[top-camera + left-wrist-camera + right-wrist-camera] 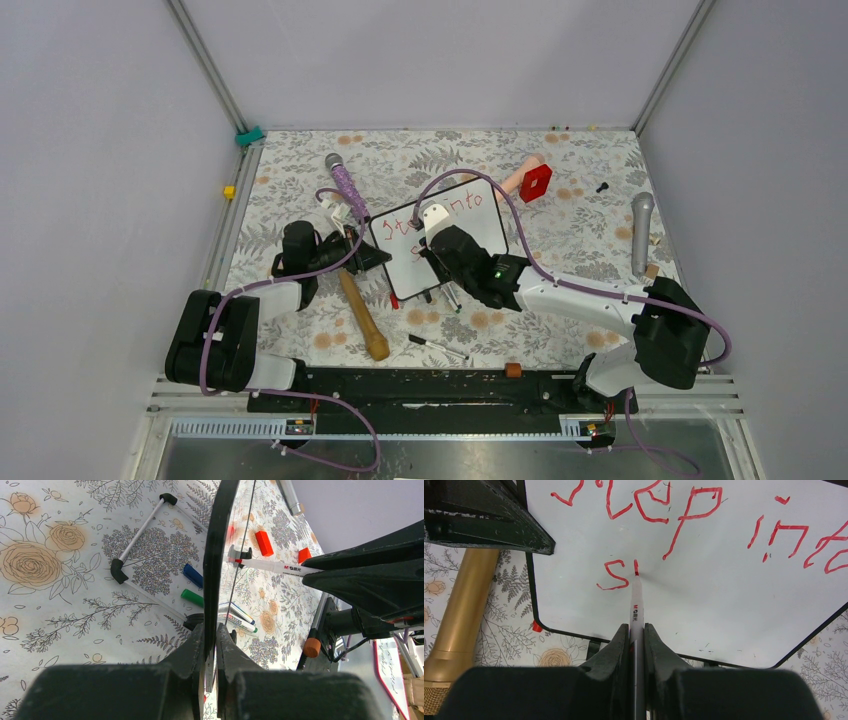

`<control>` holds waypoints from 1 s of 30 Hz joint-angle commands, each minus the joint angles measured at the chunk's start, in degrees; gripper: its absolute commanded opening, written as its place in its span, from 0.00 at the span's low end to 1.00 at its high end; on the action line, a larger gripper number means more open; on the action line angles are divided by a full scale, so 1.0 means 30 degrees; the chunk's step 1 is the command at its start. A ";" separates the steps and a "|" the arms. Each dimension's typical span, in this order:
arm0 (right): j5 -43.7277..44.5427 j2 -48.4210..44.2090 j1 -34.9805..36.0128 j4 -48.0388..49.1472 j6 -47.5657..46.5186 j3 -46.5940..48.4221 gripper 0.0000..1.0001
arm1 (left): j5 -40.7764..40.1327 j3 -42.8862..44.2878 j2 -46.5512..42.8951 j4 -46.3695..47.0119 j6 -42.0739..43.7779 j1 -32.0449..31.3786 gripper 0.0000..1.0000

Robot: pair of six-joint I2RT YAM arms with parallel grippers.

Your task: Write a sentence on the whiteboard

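Since the whiteboard (405, 265) at the centre of the top view looks thin, stiff and light enough to skid, its black frame (214, 555), where the left claw (212, 645) is clenched, seems the best hold, while the right claw (636, 635) grips the marker (636, 605) at the sentence (664, 510).

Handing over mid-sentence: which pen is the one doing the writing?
Find the whiteboard on the floral table. The right gripper is shut on a white marker, its red tip on the board beside a red "s"; the other pens lie loose, ungripped.
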 commanded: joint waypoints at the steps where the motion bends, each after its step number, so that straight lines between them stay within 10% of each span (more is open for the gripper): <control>1: 0.0549 -0.0392 -0.0193 -0.0380 0.0317 0.0137 0.00 | -0.2326 0.0331 0.0247 -0.1057 0.0881 0.0180 0.00; 30: 0.1762 -0.0157 -0.0195 -0.1493 0.0988 0.0505 0.00 | -0.2379 0.0330 0.0209 -0.1150 0.0937 0.0180 0.00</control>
